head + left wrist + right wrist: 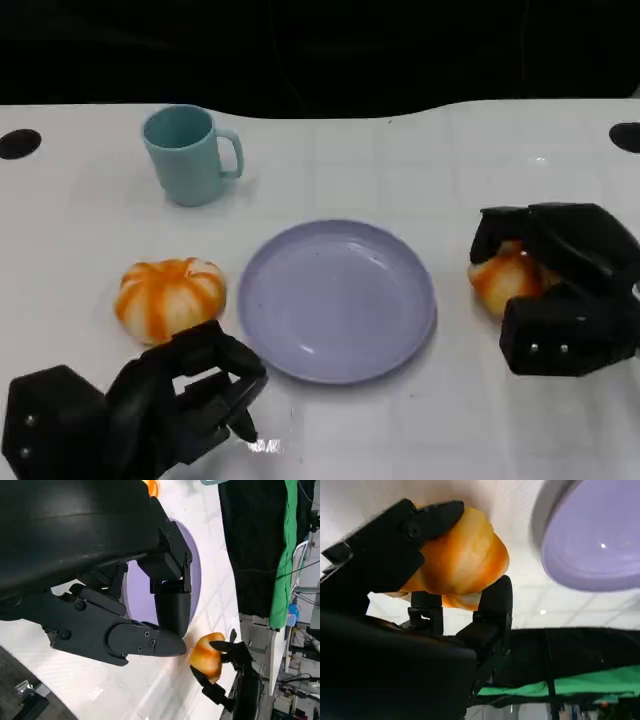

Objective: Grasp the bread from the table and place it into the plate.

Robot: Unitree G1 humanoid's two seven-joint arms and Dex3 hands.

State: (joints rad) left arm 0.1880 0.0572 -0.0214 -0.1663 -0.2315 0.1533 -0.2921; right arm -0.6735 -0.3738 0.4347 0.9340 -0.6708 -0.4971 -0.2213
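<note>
Clamping bread [503, 275] near right edge of surface [420, 160], right robot hand [560, 290] risks squashing soft bun or dropping it short of plate [337, 300]. Left robot hand [150, 410] curled together, holding nothing, beside second bun [168, 296].

Looking like a lab or test room: white table [420, 160] sitting against black curtain [320, 45], green cloth [284, 555] hanging, cables and equipment clutter [300, 645] showing behind.

teal mug [190, 153], white table [420, 160]
</note>
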